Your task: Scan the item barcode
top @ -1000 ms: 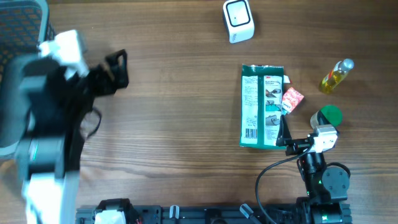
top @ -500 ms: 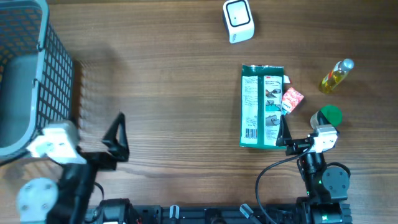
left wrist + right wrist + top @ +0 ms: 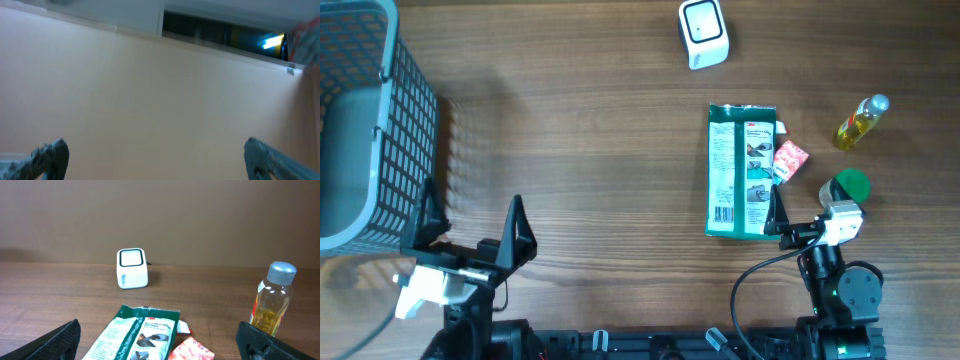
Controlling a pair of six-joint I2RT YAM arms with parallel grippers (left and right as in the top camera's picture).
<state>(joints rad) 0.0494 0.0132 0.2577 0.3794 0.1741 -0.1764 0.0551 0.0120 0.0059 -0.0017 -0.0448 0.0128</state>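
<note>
Grey basket [image 3: 412, 130] shows only overhead, scanner [image 3: 132, 268] also at right wrist; left hand [image 3: 470, 226], right hand [image 3: 162, 341] spread

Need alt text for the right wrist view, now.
A green package lies flat on the wooden table just ahead of the open right claw, a small red packet at its right edge. Behind stands a white scanner; right, a bottle of yellow liquid.

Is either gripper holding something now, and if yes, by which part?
Nothing is held. The left gripper and the right gripper are both open and grip nothing.
</note>
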